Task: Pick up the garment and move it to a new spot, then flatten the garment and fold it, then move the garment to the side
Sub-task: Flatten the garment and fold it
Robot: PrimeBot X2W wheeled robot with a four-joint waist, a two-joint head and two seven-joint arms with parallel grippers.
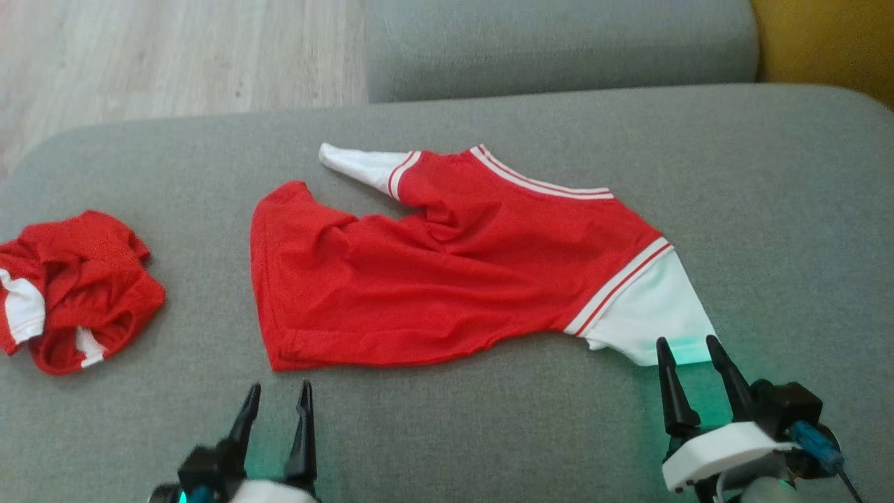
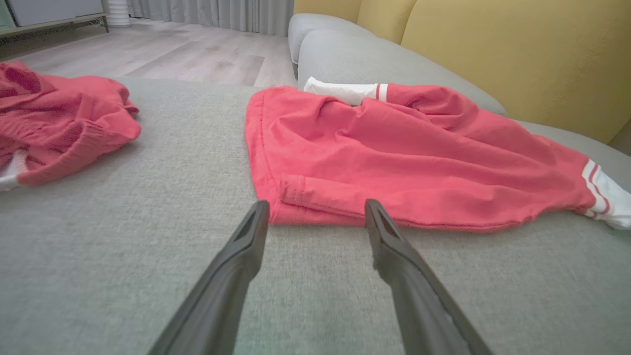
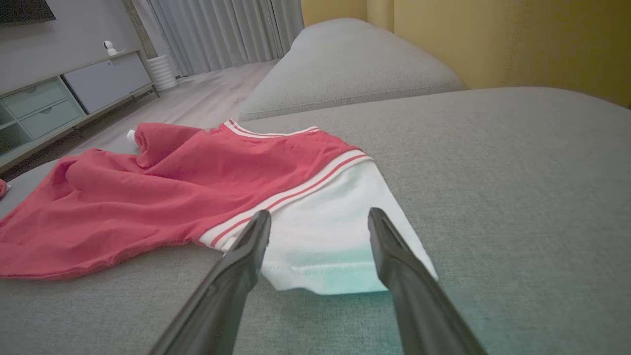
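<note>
The garment point(image 1: 447, 279) lies spread on the cushion point(image 1: 768, 209), with a bundle of cloth point(image 1: 70, 293) well off to its left. Now the left gripper point(image 1: 279, 385) sits just before the hem point(image 1: 363, 360), and the right gripper point(image 1: 688, 342) is at the near sleeve point(image 1: 649, 314) (tips straddling its edge).

Red, white-sleeved garment point(image 1: 447, 279) spread, wrinkled

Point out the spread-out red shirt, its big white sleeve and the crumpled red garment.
spread-out red shirt point(image 1: 447, 279): head view, middle of its red body.
big white sleeve point(image 3: 325, 236): right wrist view, flat white cloth just inside the hem.
crumpled red garment point(image 1: 84, 272): head view, middle of the bunched red cloth.
</note>
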